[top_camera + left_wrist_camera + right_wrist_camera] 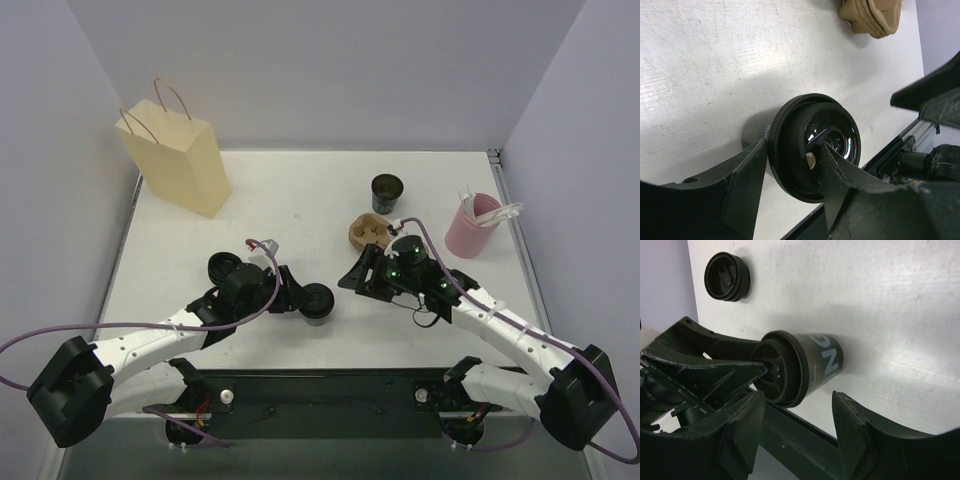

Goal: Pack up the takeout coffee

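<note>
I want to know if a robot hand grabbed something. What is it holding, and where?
The left gripper is open at the black coffee cup's lid, holding nothing yet. The right gripper holds nothing.

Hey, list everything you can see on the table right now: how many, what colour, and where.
paper bag: one, tan, standing at the far left
open cup: one, dark, no lid, far centre-right
cup carrier: tan pulp, maybe a stack, just in front of the open cup
pink cup: one, far right
white utensils: several, standing in the pink cup
spare lid: black, looks like a small stack, left of centre
lidded cup: one, dark with pale lettering and a black lid, near centre
table: one, white
left gripper: open, empty, at the lidded cup's lid
right gripper: open, empty, near the cup carrier
</note>
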`<state>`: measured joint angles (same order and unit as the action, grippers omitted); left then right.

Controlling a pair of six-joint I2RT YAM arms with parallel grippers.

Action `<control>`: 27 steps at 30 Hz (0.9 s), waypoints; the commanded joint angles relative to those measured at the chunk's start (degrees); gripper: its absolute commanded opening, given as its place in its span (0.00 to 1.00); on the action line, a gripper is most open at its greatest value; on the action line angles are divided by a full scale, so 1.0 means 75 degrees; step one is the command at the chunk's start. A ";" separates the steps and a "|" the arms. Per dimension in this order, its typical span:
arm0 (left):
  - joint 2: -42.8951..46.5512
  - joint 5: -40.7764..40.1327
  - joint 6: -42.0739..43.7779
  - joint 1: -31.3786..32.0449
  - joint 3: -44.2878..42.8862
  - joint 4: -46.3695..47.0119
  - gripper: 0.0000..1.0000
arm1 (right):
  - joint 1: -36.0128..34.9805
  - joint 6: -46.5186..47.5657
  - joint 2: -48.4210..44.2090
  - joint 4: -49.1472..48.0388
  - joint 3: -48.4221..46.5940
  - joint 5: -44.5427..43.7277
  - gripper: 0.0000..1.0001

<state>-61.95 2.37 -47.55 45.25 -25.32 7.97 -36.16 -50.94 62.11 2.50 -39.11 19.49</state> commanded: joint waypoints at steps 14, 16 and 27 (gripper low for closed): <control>-0.0200 -0.0258 0.0024 0.0259 0.0341 -0.0851 0.55 | -0.1893 -0.2876 -0.0558 -0.2068 0.1430 -0.2223 0.50; -0.0236 -0.0457 0.0012 0.0271 0.0341 -0.0828 0.54 | -0.2044 -0.2981 -0.0500 -0.2103 0.1418 -0.2374 0.49; -0.0247 -0.0551 -0.0140 0.0388 0.0493 -0.0652 0.54 | -0.2819 -0.3486 -0.0277 -0.1612 0.1407 -0.3547 0.49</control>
<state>-62.06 -0.32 -49.84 47.35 -24.18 10.22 -55.75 -75.05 59.55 -10.00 -28.53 -1.30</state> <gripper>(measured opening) 0.549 0.487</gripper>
